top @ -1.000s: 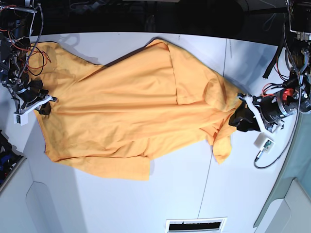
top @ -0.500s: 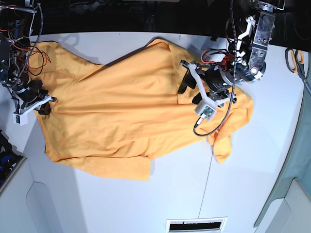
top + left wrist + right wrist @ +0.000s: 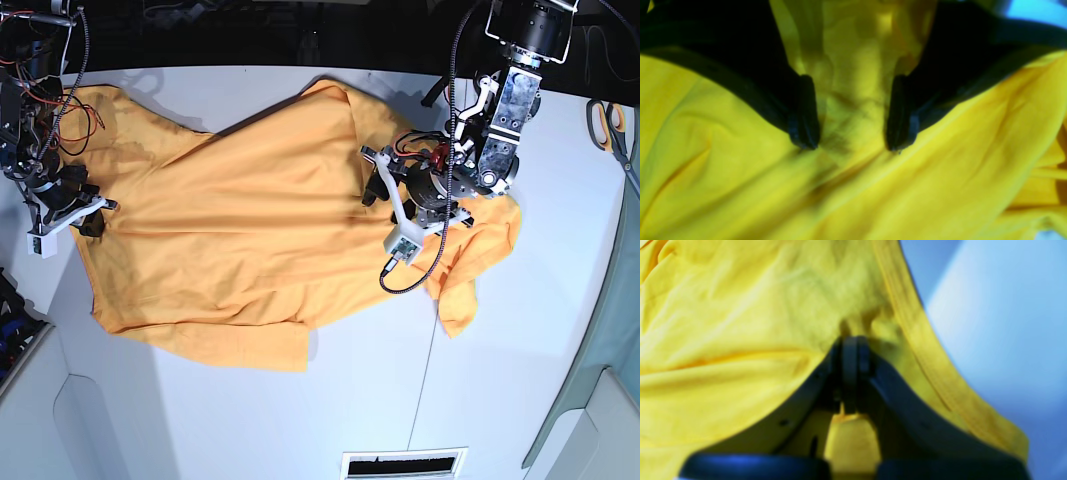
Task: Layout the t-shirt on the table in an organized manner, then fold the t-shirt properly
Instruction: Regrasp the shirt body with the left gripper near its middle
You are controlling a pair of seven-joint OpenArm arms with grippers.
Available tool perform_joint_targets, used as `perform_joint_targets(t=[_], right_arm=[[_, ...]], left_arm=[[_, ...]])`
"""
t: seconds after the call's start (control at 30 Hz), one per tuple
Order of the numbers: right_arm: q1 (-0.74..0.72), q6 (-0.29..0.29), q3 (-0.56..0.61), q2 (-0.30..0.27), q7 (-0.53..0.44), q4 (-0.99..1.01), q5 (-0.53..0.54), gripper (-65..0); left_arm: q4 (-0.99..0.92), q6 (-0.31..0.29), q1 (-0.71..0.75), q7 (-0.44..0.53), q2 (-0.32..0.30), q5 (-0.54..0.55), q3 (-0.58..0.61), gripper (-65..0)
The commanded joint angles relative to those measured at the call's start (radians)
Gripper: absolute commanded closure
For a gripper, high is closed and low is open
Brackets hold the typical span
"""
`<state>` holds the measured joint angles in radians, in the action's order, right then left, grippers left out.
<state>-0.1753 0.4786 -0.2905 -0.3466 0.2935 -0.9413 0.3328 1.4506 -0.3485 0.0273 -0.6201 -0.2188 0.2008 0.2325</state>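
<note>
The orange-yellow t-shirt [image 3: 240,220] lies spread and wrinkled across the white table [image 3: 350,400], with a folded flap near its right end. My left gripper [image 3: 373,196] touches that flap. In the left wrist view the left gripper [image 3: 851,140] is open, with both fingertips [image 3: 803,133] pressing into the t-shirt [image 3: 740,183] and a ridge of cloth between them. My right gripper [image 3: 92,218] is at the shirt's left edge. It [image 3: 850,343] is shut on the t-shirt [image 3: 740,323] close to its stitched hem.
Scissors [image 3: 610,125] lie at the table's far right edge. A thin dark seam [image 3: 425,370] runs across the tabletop, and a slotted vent [image 3: 400,463] sits at the front edge. Cables hang from both arms. Bare table [image 3: 990,323] shows beside the hem.
My left arm has swung from the shirt's right end down to the folded flap, opening as it went and leaving that end on the table. The right arm has stayed put.
</note>
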Motion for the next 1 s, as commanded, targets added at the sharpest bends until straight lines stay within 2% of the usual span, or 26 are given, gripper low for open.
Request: perform_joint_targets(t=[0.0, 0.23, 0.53, 0.63, 0.83, 0.97], right_arm=[[-0.018, 0.001, -0.003, -0.016, -0.013, -0.011, 0.008, 0.0], [-0.018, 0.001, -0.003, -0.016, -0.013, -0.011, 0.008, 0.0], [-0.018, 0.001, -0.003, -0.016, -0.013, -0.011, 0.008, 0.0], [-0.018, 0.001, -0.003, -0.016, -0.013, -0.011, 0.008, 0.0], [-0.018, 0.001, -0.003, -0.016, -0.013, -0.011, 0.008, 0.0], [-0.018, 0.001, -0.003, -0.016, -0.013, -0.011, 0.008, 0.0]], left_arm=[[0.013, -0.024, -0.011, 0.008, -0.003, 0.004, -0.002, -36.3], [0.022, -0.092, -0.01, -0.009, -0.003, 0.021, -0.002, -36.3], [0.076, -0.095, -0.01, -0.021, -0.003, 0.05, -0.002, -36.3], [0.076, -0.144, -0.007, -0.035, -0.004, 0.056, -0.002, -36.3], [0.076, -0.14, -0.005, -0.031, -0.012, 0.057, -0.002, -36.3], [0.076, -0.105, -0.006, -0.026, -0.03, 0.045, -0.005, -36.3]])
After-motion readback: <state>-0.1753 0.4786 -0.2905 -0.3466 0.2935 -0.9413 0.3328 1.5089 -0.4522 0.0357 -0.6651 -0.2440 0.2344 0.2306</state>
